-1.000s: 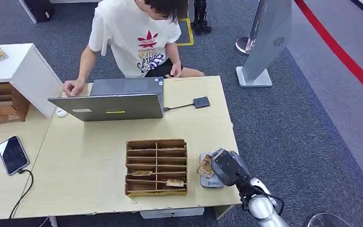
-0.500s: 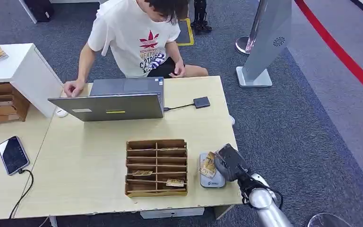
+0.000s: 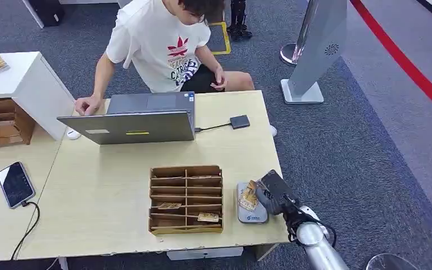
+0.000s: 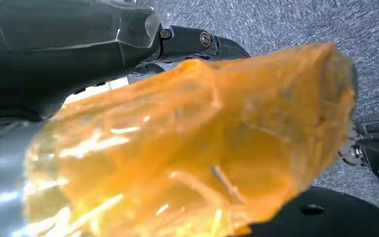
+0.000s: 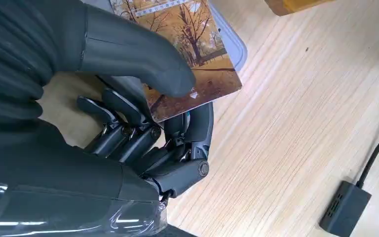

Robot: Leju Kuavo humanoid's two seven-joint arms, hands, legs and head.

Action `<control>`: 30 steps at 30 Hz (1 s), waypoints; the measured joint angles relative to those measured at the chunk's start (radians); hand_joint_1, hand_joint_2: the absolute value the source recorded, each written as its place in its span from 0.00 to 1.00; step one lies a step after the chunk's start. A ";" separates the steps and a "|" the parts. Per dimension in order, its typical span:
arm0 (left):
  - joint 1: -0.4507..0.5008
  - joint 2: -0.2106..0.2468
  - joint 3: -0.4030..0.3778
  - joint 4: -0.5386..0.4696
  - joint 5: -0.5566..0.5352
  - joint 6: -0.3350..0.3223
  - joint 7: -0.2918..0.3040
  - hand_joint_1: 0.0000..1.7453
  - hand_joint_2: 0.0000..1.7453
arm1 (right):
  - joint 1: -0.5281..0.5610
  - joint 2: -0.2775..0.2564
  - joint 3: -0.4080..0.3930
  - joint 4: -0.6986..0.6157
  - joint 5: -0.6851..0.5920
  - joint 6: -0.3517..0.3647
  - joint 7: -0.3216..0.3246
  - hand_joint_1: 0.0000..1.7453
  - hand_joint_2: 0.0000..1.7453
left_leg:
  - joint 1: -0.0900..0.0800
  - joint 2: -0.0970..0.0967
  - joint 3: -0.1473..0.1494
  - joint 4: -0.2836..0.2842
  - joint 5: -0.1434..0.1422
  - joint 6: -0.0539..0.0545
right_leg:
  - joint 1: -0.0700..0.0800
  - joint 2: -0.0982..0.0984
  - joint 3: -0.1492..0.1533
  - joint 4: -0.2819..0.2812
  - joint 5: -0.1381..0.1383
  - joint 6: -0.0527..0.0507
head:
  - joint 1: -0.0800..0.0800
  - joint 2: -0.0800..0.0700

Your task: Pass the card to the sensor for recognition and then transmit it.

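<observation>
Right robot hand (image 3: 272,192) gripping card (image 3: 249,197)

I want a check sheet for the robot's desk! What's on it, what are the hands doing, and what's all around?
Surface: pale wood table, bare in front of the laptop.
Job's things: card held over the grey sensor, beside the wooden tray.
Clutter: laptop, phone, a mouse.
Hands: right robot hand pinches the card between thumb and fingers; left robot hand blurred behind something orange, state unclear.
Cables: one from the laptop to a small black box; one from the phone.
Surroundings: a person sits at the laptop; grey carpet, red barrier belt.
</observation>
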 joint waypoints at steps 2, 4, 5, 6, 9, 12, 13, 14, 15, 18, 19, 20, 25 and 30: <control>0.000 0.000 0.000 0.000 0.000 0.001 0.000 0.00 0.00 | 0.000 0.000 0.000 0.001 0.000 0.000 -0.001 1.00 1.00 | 0.000 0.000 0.000 0.000 0.000 0.000 | 0.000 0.000 0.000 0.000 0.000 0.000 | 0.000 0.000; 0.000 0.000 0.000 0.000 0.000 0.002 0.001 0.00 0.00 | -0.001 0.000 -0.001 0.002 -0.001 0.001 -0.001 1.00 1.00 | 0.000 0.000 0.000 0.000 0.000 0.000 | 0.000 0.000 0.000 0.000 0.000 0.000 | 0.000 0.000; 0.000 0.000 0.000 0.000 0.000 0.002 0.001 0.00 0.00 | -0.001 0.001 -0.001 0.002 -0.001 0.001 -0.001 1.00 1.00 | 0.000 0.000 0.000 0.000 0.000 0.000 | 0.000 0.000 0.000 0.000 0.000 0.000 | 0.000 0.000; 0.000 0.000 0.000 0.000 0.000 0.003 0.001 0.00 0.00 | -0.001 0.001 -0.002 0.003 -0.001 0.001 -0.001 1.00 1.00 | 0.000 0.000 0.000 0.000 0.000 0.000 | 0.000 0.000 0.000 0.000 0.000 0.000 | 0.000 0.000; 0.000 0.000 0.000 0.000 0.000 0.003 0.001 0.00 0.00 | -0.003 0.003 -0.003 0.006 -0.001 0.001 -0.001 1.00 1.00 | 0.000 0.000 0.000 0.000 0.000 0.000 | 0.000 0.000 0.000 0.000 0.000 0.000 | 0.000 0.000; 0.000 0.000 0.000 0.000 0.000 0.003 0.001 0.00 0.00 | -0.004 0.005 -0.005 0.008 -0.001 0.001 -0.001 1.00 1.00 | 0.000 0.000 0.000 0.000 0.000 0.000 | 0.000 0.000 0.000 0.000 0.000 0.000 | 0.000 0.000; 0.000 0.000 0.000 0.000 0.000 0.003 0.001 0.00 0.00 | -0.004 0.006 -0.005 0.009 -0.001 0.001 -0.001 1.00 1.00 | 0.000 0.000 0.000 0.000 0.000 0.000 | 0.000 0.000 0.000 0.000 0.000 0.000 | 0.000 0.000; 0.000 0.001 0.000 0.000 0.000 0.003 0.001 0.00 0.00 | -0.004 0.007 -0.006 0.010 -0.001 0.002 -0.001 1.00 1.00 | 0.000 0.000 0.000 0.000 0.000 0.000 | 0.000 0.000 0.000 0.000 0.000 0.000 | 0.000 0.000; 0.000 0.001 0.000 0.000 0.000 0.003 0.001 0.00 0.00 | -0.004 0.007 -0.006 0.010 -0.001 0.002 -0.001 1.00 1.00 | 0.000 0.000 0.000 0.000 0.000 0.000 | 0.000 0.000 0.000 0.000 0.000 0.000 | 0.000 0.000; 0.000 0.001 0.000 0.000 0.000 0.003 0.002 0.00 0.00 | -0.005 0.008 -0.006 0.011 -0.001 0.003 -0.001 1.00 1.00 | 0.000 0.000 0.000 0.000 0.000 0.000 | 0.000 0.000 0.000 0.000 0.000 0.000 | 0.000 0.000; 0.000 0.001 0.000 0.000 0.000 0.003 0.002 0.00 0.00 | -0.005 0.008 -0.006 0.011 -0.001 0.003 -0.001 1.00 1.00 | 0.000 0.000 0.000 0.000 0.000 0.000 | 0.000 0.000 0.000 0.000 0.000 0.000 | 0.000 0.000; 0.000 0.001 0.000 0.000 0.000 0.003 0.002 0.00 0.00 | -0.005 0.008 -0.006 0.012 -0.001 0.003 -0.002 1.00 1.00 | 0.000 0.000 0.000 0.000 0.000 0.000 | 0.000 0.000 0.000 0.000 0.000 0.000 | 0.000 0.000; 0.000 0.001 0.000 0.000 0.000 0.003 0.002 0.00 0.00 | -0.007 0.009 -0.007 0.016 -0.001 0.003 -0.002 1.00 1.00 | 0.000 0.000 0.000 0.000 0.000 0.000 | 0.000 0.000 0.000 0.000 0.000 0.000 | 0.000 0.000; 0.000 0.001 0.000 0.000 0.000 0.003 0.002 0.00 0.00 | -0.009 0.009 -0.007 0.018 -0.001 0.003 -0.002 1.00 1.00 | 0.000 0.000 0.000 0.000 0.000 0.000 | 0.000 0.000 0.000 0.000 0.000 0.000 | 0.000 0.000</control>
